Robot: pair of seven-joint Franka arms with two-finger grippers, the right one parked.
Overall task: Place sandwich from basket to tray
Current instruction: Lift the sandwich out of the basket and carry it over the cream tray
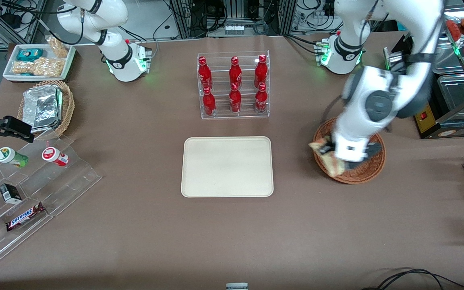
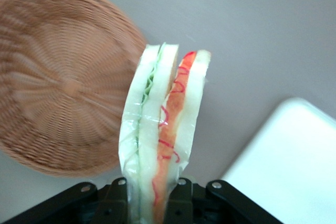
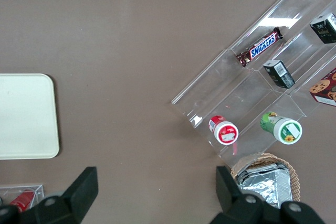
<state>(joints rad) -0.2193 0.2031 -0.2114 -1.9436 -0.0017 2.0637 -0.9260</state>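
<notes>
I have the left arm bent down over the basket, which sits toward the working arm's end of the table, and its gripper hangs at the basket rim that faces the tray. On my wrist feed the fingers are clenched on the sandwich, which is held up above the basket edge. The tray lies bare at the table's middle on the brown table top. A clear rack of red bottles stands farther from the front camera than the tray. On the stepped clear stand at the parked arm's end, I can read SNICKERS on a candy bar.
</notes>
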